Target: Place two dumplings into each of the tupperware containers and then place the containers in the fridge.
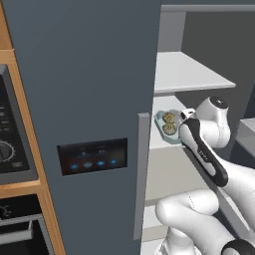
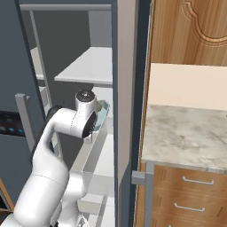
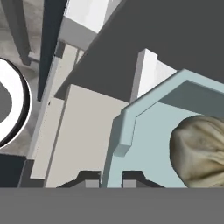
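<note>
Fridge [image 1: 84,74] open, door panel filling most of left base view, lit control panel [image 1: 92,156] and grey bar handle [image 1: 143,174] on it. White shelves [image 1: 189,72] visible inside.

Left base view: pale teal container [image 1: 163,128] sitting on middle shelf, two dumplings [image 1: 169,123] inside, side by side. Arm wrist covering container's right end. Oven [image 1: 10,139] with dial at far left edge, wood frame around it.

Right base view: same container [image 2: 103,114] seen as a thin teal sliver past the wrist; dumplings hidden there by the arm. Extra here: marble desk [image 2: 186,133] to right of fridge, wood drawers [image 2: 188,195] with metal pulls below, wood cabinet door [image 2: 190,31] above.

Hand view: close on container corner [image 3: 131,144], one dumpling [image 3: 201,151] at right inside it. Pincer [image 3: 104,180] nearly closed, tips astride the container rim, one each side, gripping the wall. Grey shelf edges and fridge interior behind; round white rim [image 3: 19,103] of something at left edge, cannot tell what.

Second container not identifiable in these views.
</note>
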Controlling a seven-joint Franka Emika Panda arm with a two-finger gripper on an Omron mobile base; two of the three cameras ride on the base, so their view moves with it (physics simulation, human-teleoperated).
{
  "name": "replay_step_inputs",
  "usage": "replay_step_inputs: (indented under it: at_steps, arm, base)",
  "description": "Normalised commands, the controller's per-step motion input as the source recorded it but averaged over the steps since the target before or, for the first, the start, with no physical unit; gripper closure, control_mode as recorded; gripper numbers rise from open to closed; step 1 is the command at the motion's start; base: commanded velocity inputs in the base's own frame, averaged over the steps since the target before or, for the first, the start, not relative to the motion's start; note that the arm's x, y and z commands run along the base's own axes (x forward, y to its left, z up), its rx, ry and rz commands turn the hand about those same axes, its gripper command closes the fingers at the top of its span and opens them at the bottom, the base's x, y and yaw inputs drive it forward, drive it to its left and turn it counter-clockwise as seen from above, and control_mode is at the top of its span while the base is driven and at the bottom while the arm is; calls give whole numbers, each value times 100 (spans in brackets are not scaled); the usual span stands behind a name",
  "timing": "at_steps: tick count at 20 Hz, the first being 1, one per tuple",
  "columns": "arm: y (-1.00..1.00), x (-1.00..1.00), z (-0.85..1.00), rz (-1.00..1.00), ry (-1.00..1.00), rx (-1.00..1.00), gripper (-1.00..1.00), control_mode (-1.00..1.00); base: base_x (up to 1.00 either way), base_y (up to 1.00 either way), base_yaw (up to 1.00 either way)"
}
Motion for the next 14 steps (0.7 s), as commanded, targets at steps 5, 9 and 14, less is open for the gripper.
replay_step_inputs:
  at_steps: [5, 9, 14]
  arm:
    - [0, 53, -27, 0, 0, 1, 100, -100]
    - [0, 48, -29, 0, 0, 4, 100, -100]
    - [0, 40, -13, 0, 0, 1, 100, -100]
  base:
    - [0, 0, 0]
    - [0, 0, 0]
    - [0, 0, 0]
